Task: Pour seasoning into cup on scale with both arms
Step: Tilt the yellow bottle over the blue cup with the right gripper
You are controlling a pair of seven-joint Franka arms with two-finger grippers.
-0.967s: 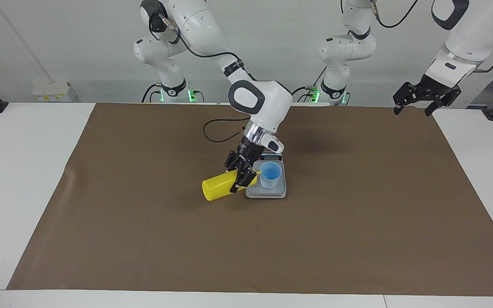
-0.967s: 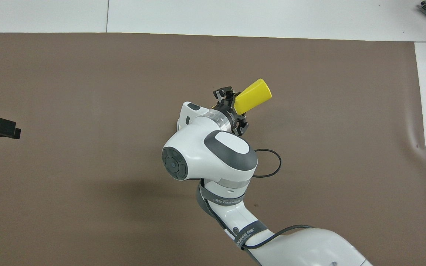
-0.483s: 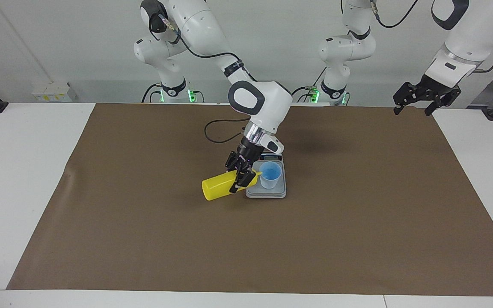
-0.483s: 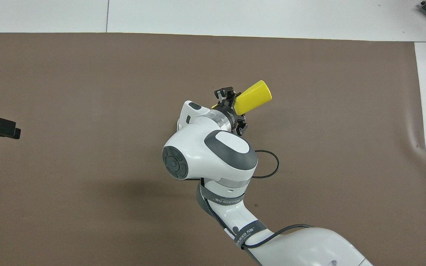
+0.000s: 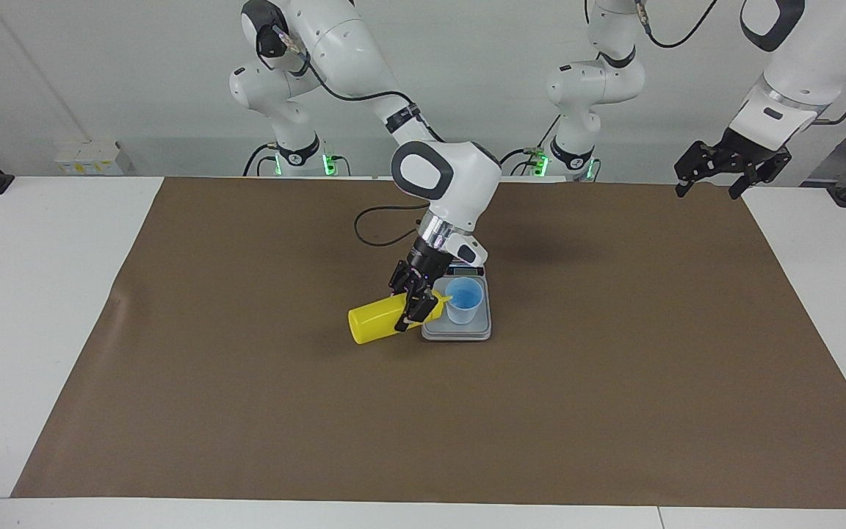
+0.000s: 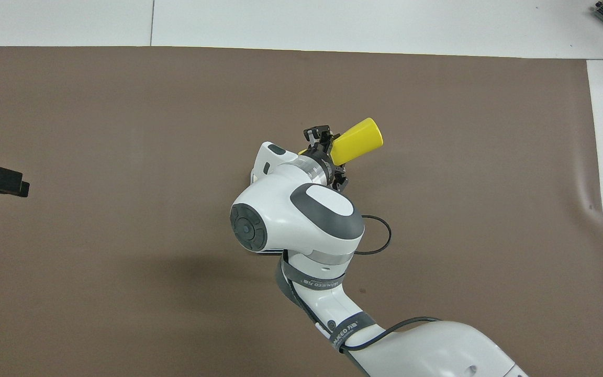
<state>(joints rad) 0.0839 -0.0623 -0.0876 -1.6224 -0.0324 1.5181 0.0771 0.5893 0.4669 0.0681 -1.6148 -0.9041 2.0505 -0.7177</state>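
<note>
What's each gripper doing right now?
Right gripper: shut on the yellow bottle, nozzle at the cup.
Left gripper: open, empty, waiting.

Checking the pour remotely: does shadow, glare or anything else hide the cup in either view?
Facing view: even light, no glare; the cup on the scale shows clearly beside the tilted yellow bottle. Overhead view: the right arm hides cup and scale completely; only the bottle's base end shows.

We see one yellow bottle [image 5: 382,322], one blue cup [image 5: 464,300] and one grey scale [image 5: 458,332]. We count two white robot arms, and each has one black gripper, so two grippers. We see one brown mat [image 5: 614,382] on the table.
</note>
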